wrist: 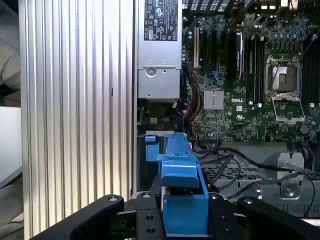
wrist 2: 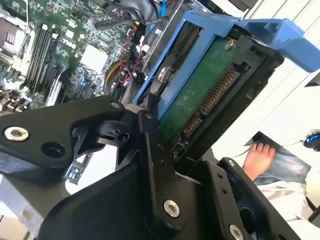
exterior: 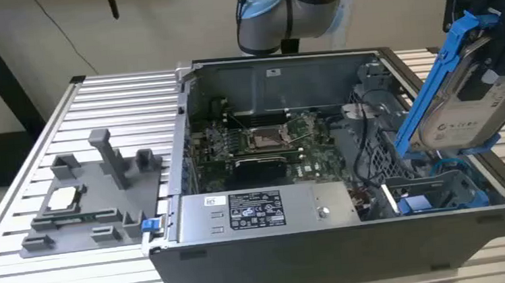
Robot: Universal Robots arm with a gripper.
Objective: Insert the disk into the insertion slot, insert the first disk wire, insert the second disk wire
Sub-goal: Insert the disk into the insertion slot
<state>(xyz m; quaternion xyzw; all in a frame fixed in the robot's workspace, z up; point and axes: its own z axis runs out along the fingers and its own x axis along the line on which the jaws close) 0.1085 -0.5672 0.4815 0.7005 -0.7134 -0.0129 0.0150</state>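
While the claw (exterior: pixel 501 54) clamps the disk (exterior: pixel 460 108), tilted over the slot (exterior: pixel 442 194), step one's open; seating likely needs squaring up first.

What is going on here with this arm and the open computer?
The arm holds the disk in its gripper, tilted, over the open case. The disk's lower end hangs just above the slot, at the exterior view's right of the case, and is not yet seated in it. The motherboard and power supply lie exposed inside.
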